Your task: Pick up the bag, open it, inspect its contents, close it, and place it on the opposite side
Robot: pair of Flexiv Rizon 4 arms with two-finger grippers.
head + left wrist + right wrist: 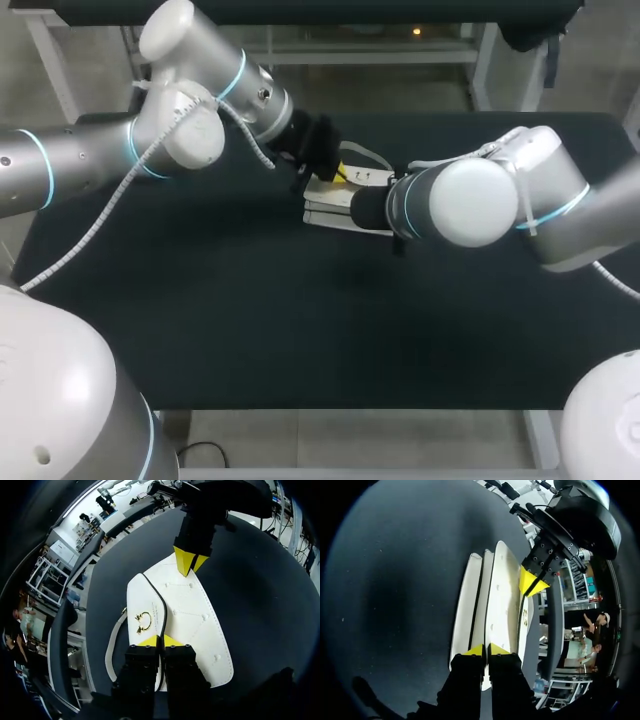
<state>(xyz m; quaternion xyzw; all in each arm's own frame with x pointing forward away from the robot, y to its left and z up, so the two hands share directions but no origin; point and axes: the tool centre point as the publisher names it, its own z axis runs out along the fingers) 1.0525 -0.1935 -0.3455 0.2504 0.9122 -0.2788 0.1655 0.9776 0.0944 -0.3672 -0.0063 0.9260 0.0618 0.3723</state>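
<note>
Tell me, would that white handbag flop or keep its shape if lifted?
It probably keeps its shape: the white handbag lies in flat, crisp-edged panels, suggesting a stiff material. Its thin strap curves loosely beside it, so that would likely dangle. The smooth finish may be a little slippery.

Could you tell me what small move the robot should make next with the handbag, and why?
Probably raise the left gripper slightly to peel the flap open. Its fingers pinch the flap's black-trimmed edge beside the gold clasp, while the right gripper pinches the far end of the white handbag, steadying it flat on the table.
</note>
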